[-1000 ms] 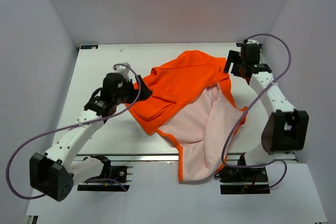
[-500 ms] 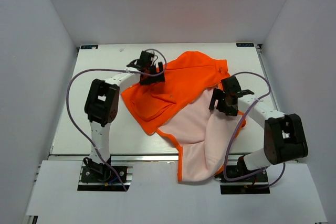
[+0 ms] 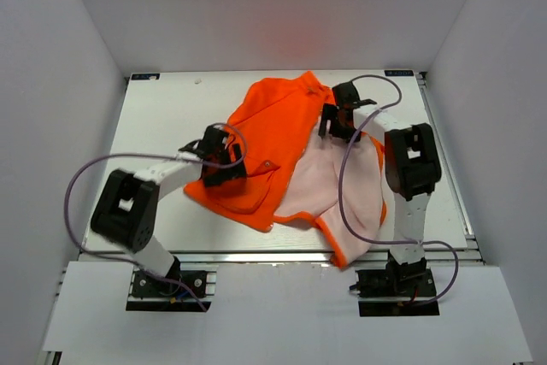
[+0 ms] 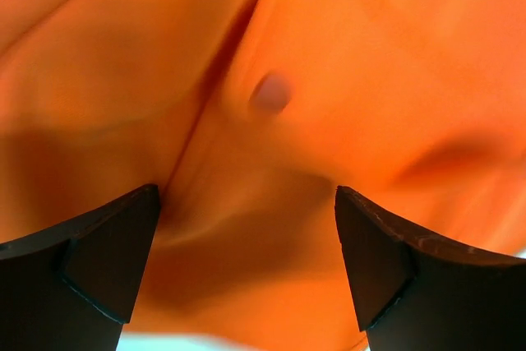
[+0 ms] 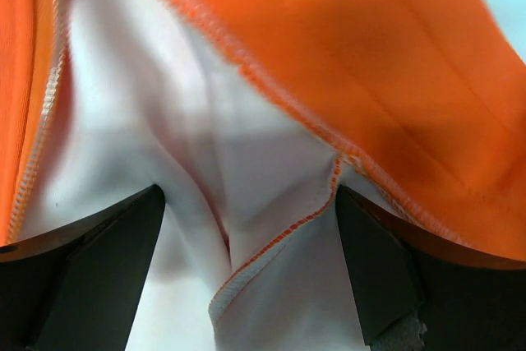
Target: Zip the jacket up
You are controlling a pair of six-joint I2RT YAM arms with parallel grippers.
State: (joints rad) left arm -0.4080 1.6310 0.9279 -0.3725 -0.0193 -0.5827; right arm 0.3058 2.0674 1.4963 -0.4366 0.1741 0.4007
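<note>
With the jacket (image 3: pixel 273 126) lying open and the left gripper (image 3: pixel 224 164) and right gripper (image 3: pixel 335 121) both spread wide, nothing gripped, its fronts are judged to need bringing together next.

Bright orange jacket (image 3: pixel 269 130) with pale pinkish-white lining; white table (image 3: pixel 162 108).

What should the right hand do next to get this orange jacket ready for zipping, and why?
Probably lower the open right hand and close on the orange-stitched fold of pale lining lying right below it. The bright orange fabric jacket lies spread open with that lining facing up, so the front likely needs turning over before the zipper can be joined.
</note>
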